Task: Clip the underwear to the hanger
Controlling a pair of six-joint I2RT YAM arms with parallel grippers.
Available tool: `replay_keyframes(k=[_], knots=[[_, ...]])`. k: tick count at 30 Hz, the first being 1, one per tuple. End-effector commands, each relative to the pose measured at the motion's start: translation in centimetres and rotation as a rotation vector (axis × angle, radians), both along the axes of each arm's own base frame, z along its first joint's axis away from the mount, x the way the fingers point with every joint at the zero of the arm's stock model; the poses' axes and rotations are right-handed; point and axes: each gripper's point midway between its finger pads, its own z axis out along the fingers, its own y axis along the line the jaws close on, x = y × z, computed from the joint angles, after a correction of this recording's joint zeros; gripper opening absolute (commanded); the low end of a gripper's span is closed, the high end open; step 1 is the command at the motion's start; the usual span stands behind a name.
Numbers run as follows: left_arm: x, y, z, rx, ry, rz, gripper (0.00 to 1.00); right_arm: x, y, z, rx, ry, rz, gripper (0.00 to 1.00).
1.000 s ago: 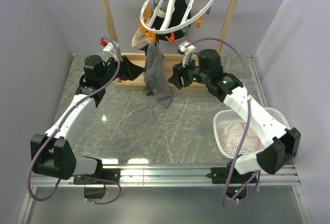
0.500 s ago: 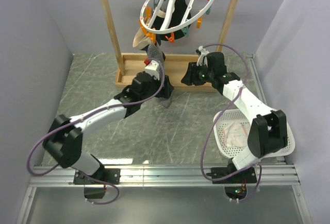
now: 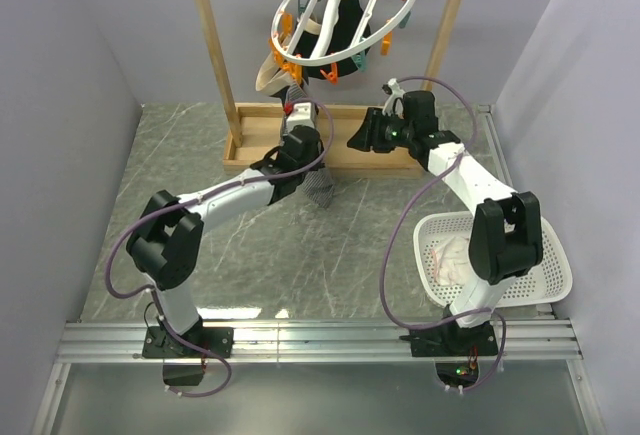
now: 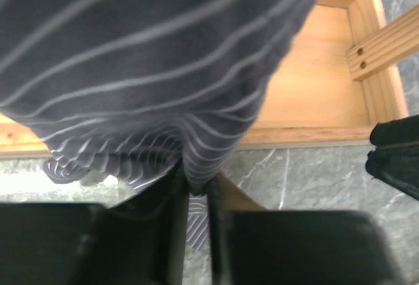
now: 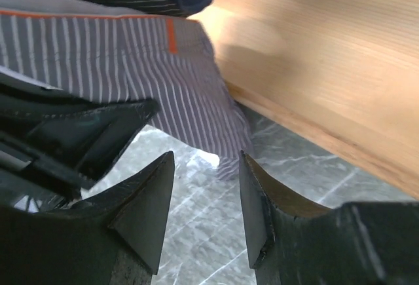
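The underwear [image 3: 318, 183], grey with fine stripes, hangs from the white ring hanger [image 3: 326, 30] down to the table in front of the wooden frame. My left gripper [image 3: 305, 155] is shut on a fold of its lower part; the wrist view shows the striped underwear [image 4: 144, 62] pinched between the gripper's [image 4: 195, 190] narrow jaws. My right gripper [image 3: 357, 142] hovers just right of the garment, open with nothing between its fingers. In the right wrist view the gripper [image 5: 206, 187] faces the underwear's hem [image 5: 131, 62] over the marble.
The wooden frame [image 3: 215, 65] and its base tray [image 4: 314, 95] stand right behind both grippers. A dark garment [image 3: 350, 35] hangs inside the hanger. A white basket [image 3: 540, 265] holding a pinkish cloth [image 3: 455, 255] sits at the right front.
My left arm swung in from the left to the hanging underwear and its jaws closed on the fabric. The right gripper shifted back toward the frame's base, staying open.
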Motion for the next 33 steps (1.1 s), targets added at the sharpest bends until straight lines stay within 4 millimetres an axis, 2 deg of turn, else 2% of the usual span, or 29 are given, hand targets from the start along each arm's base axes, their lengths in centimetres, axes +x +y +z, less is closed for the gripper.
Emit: replay_keyframes(k=[1,3,4,5,6,7,8,11,13,14,16,17,19,20,22,27,33], knots=[[-0.6,0.4,3.7,-0.028,-0.095,-0.063,0.12,1.1,1.1,2.8,0.073,-0.068,0.055,0.51],[-2.0,-0.7,4.2,-0.02,-0.115,-0.21,0.0,1.2,1.5,2.5,0.091,-0.062,0.088,0.52],[-2.9,-0.7,5.1,-0.038,-0.149,-0.26,0.0,1.2,1.7,2.4,0.102,-0.058,0.109,0.52],[-4.4,-1.7,5.5,-0.069,-0.156,-0.378,0.0,0.8,2.2,2.7,0.125,-0.05,0.148,0.52],[-4.5,-0.9,6.0,-0.064,-0.187,-0.42,0.0,0.8,2.4,2.2,0.14,-0.031,0.17,0.53],[-5.6,-0.2,6.4,-0.081,-0.208,-0.468,0.0,0.7,2.6,2.3,0.158,-0.024,0.185,0.54],[-6.7,-0.7,6.9,-0.111,-0.224,-0.559,0.0,0.8,2.6,2.5,0.194,-0.012,0.183,0.58],[-6.5,1.8,6.7,-0.129,-0.186,-0.621,0.0,0.1,3.2,2.9,0.28,0.018,0.221,0.67],[-6.6,2.4,6.6,-0.159,-0.168,-0.641,0.0,-0.6,3.5,2.4,0.323,0.054,0.237,0.71],[-6.3,3.1,6.8,-0.171,-0.181,-0.644,0.0,-0.6,3.8,2.9,0.367,0.06,0.234,0.74],[-7.3,2.7,7.4,-0.206,-0.189,-0.723,0.0,-1.2,4.2,2.2,0.454,0.168,0.23,0.77],[-7.5,2.7,7.7,-0.216,-0.198,-0.745,0.0,-1.0,4.5,3.0,0.494,0.131,0.249,0.77],[-8.7,2.2,8.5,-0.269,-0.218,-0.824,0.0,-1.0,4.9,2.4,0.564,0.181,0.252,0.78],[-9.0,2.1,8.8,-0.283,-0.221,-0.84,0.0,-1.0,5.0,2.9,0.628,0.198,0.245,0.8],[-9.9,1.8,9.6,-0.319,-0.237,-0.89,0.0,-0.9,5.4,1.8,0.692,0.283,0.223,0.8],[-11.4,1.6,11.6,-0.35,-0.297,-0.963,0.0,-0.5,6.0,0.5,0.747,0.321,0.206,0.8],[-12.3,1.4,13.1,-0.347,-0.341,-1.024,0.0,-2.3,7.9,0.2,0.79,0.398,0.263,0.8]])
